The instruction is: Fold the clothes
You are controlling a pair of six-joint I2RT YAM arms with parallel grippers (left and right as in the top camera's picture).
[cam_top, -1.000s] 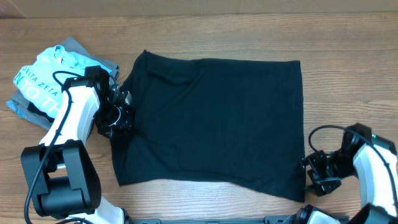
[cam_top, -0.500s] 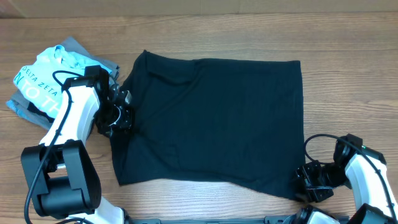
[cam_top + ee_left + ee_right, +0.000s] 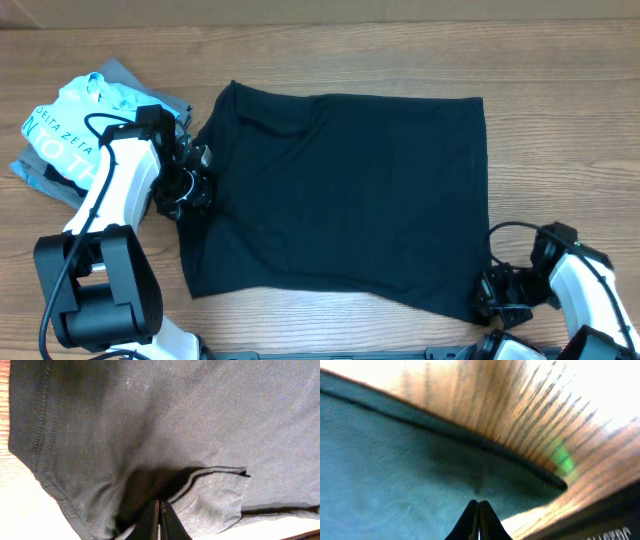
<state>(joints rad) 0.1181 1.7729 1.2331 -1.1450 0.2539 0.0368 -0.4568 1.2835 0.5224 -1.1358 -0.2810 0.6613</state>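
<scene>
The clothes (image 3: 340, 190), a plain black T-shirt, lie spread flat across the middle of the table. My left gripper (image 3: 190, 195) sits at the shirt's left edge. In the left wrist view its jaws (image 3: 160, 505) are shut, with a gathered fold of the fabric (image 3: 150, 425) pinched at the tips. My right gripper (image 3: 490, 300) is at the shirt's near right corner. The right wrist view is blurred, but there the gripper (image 3: 478, 504) is shut too, its tips just over the cloth (image 3: 395, 460) just inside the hem.
A light-blue tee with white lettering (image 3: 70, 120) lies on grey folded garments (image 3: 130, 75) at the far left, behind my left arm. Bare wooden table (image 3: 560, 120) runs to the right of the shirt and along the back.
My right gripper has slid left and toward the near edge over the shirt's corner, and its jaws have closed there. The left arm and the shirt have not moved.
</scene>
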